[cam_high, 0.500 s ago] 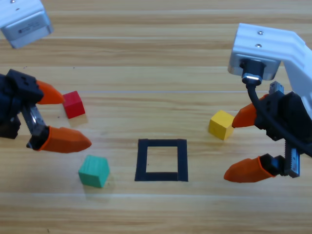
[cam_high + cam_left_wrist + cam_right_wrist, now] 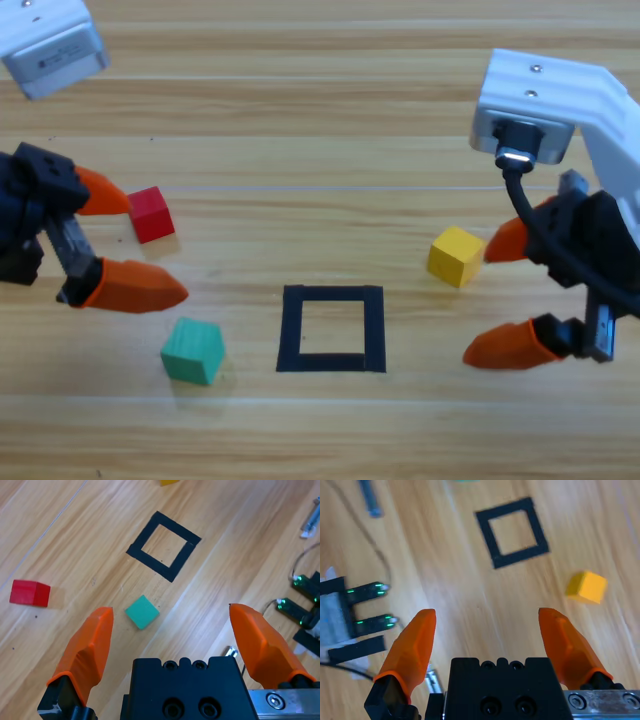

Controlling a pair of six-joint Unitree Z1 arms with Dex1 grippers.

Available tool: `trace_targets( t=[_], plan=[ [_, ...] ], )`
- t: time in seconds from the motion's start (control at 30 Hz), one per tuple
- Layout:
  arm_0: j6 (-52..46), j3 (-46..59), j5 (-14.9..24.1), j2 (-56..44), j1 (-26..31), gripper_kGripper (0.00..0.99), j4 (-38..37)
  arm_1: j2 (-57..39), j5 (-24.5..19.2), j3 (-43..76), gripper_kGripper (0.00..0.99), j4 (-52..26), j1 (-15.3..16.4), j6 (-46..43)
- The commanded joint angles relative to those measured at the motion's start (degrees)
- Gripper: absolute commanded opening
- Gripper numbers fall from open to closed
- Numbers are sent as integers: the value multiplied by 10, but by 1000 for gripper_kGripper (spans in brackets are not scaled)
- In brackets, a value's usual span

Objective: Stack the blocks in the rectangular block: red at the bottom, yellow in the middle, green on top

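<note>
On the wooden table (image 2: pixel 320 120) the black tape square (image 2: pixel 331 328) lies just below centre in the high view, its hollow middle bare wood. The red cube (image 2: pixel 151 214) sits well apart from it at about ten o'clock, the teal-green cube (image 2: pixel 192 350) near it at about eight o'clock, and the yellow cube (image 2: pixel 455 256) near it at about two o'clock, turned a little askew. All three rest separately on the table, none inside the square.

The left gripper (image 2: pixel 120 242) reaches in from nine o'clock with its jaws spread wide and nothing between them; the upper orange tip looks to be just beside the red cube, though whether it touches is hard to say. The right gripper (image 2: pixel 510 295) comes in from three o'clock, jaws likewise wide apart and empty, its upper tip close to the yellow cube but clear of it.
</note>
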Motion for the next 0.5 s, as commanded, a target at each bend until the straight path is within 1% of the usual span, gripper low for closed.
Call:
trace_targets(
  t=[0.03, 0.07, 0.1, 0.17, 0.23, 0.27, 0.37, 0.43, 0.5],
  plan=[
    [-121, -65, 59, 102, -5, 977, 0, 9, -118, 10, 905, -8, -4, 59],
    [-167, -93, 73, 138, 6, 936, 5, 16, -120, 6, 905, -8, -20, 68],
    [-195, -114, 76, 160, 18, 928, 16, 25, -120, -1, 905, -7, -36, 75],
    [-293, -179, 98, 226, 47, 943, 68, 57, -120, -23, 905, -3, -67, 81],
    [-358, -225, 101, 271, 67, 942, 112, 90, -120, -43, 905, 4, -78, 66],
    [-391, -256, 106, 297, 78, 942, 140, 118, -120, -65, 904, 21, -80, 49],
    [-445, -324, 104, 352, 115, 942, 210, 181, -114, -112, 905, 46, -107, 37],
    [-470, -350, 96, 374, 141, 942, 238, 213, -107, -136, 925, 55, -123, 25],
    [-489, -377, 81, 399, 170, 942, 266, 242, -108, -149, 940, 55, -132, 14]
  ],
)
